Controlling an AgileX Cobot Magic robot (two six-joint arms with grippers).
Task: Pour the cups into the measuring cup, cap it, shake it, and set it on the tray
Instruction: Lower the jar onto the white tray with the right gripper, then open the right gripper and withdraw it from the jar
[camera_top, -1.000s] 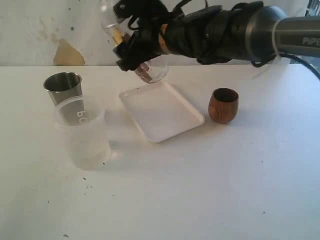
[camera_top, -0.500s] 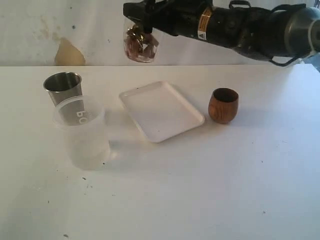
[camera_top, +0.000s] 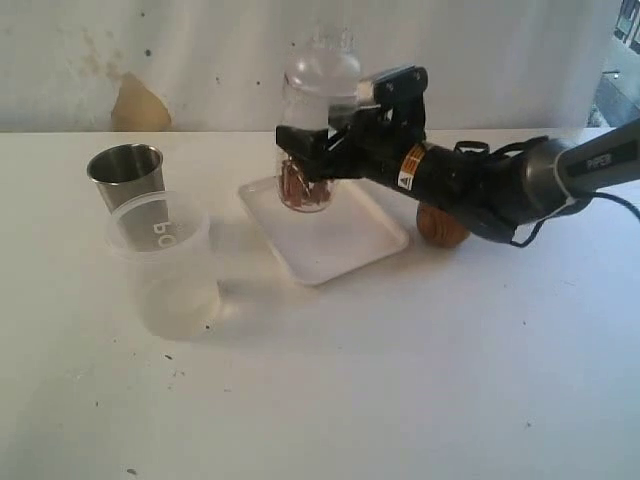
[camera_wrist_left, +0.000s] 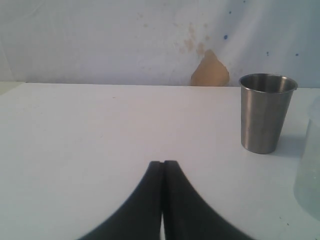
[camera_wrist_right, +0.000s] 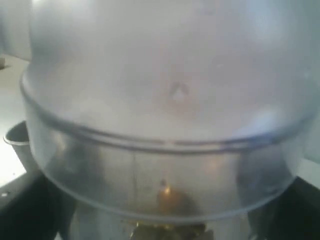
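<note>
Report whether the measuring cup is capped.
Capped: the dome cap sits on the measuring cup, held upright in the right claw.

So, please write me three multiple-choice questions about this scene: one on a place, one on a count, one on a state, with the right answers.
1. Where is the tall clear plastic measuring cylinder?
A. Over the flat white rectangular tray
B. On the bare table at the front
C. Lying on its side by the wall

2. How many vessels stand left of the tray?
A. None
B. Two
C. Four

3. The left gripper is:
A. wide open
B. shut on a cup
C. shut, holding nothing

Answers: 1 A, its base shows within the tray's outline. 2 B, the brushed-steel tumbler and the wide translucent tub. 3 C, its jaws meet with nothing between them.
</note>
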